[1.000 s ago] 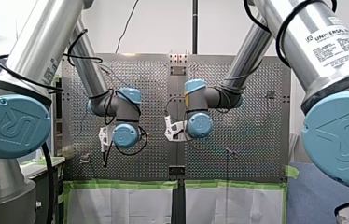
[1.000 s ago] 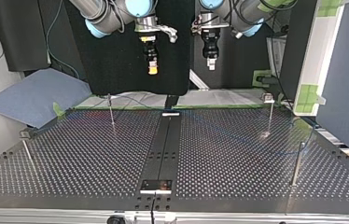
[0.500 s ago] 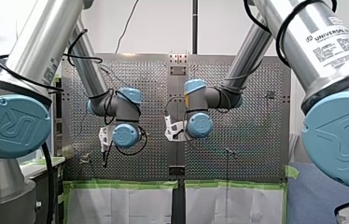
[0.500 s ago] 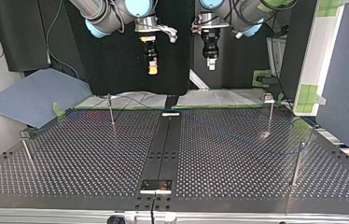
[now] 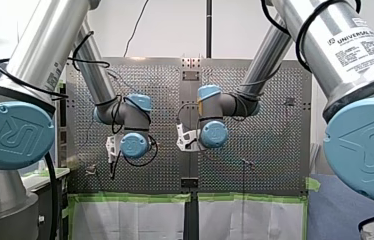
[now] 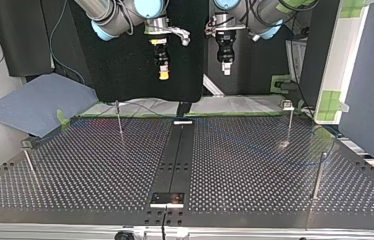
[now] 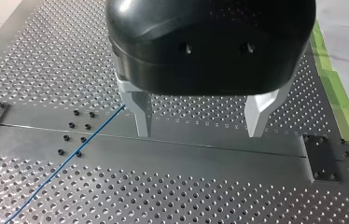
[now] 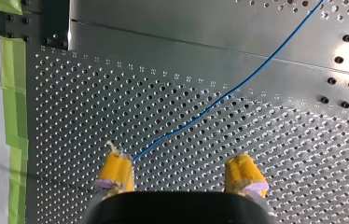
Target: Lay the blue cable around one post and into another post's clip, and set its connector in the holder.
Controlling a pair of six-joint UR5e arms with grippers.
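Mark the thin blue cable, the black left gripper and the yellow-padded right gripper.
Thin blue cable (image 8: 238,88): right wrist view, middle of its visible run.
Black metal-fingered left gripper (image 7: 199,133): left wrist view, midway between its fingertips.
Yellow-padded right gripper (image 8: 178,161): right wrist view, midway between its fingertips.

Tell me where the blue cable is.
The blue cable lies flat on the perforated table, in neither hand: in the right wrist view it runs diagonally from beside a yellow pad of my right hand across the centre strip.

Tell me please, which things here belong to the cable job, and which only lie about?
For the job: blue cable, posts, left gripper, right gripper, both open.
Only lying about: blue-grey mat, green tape.
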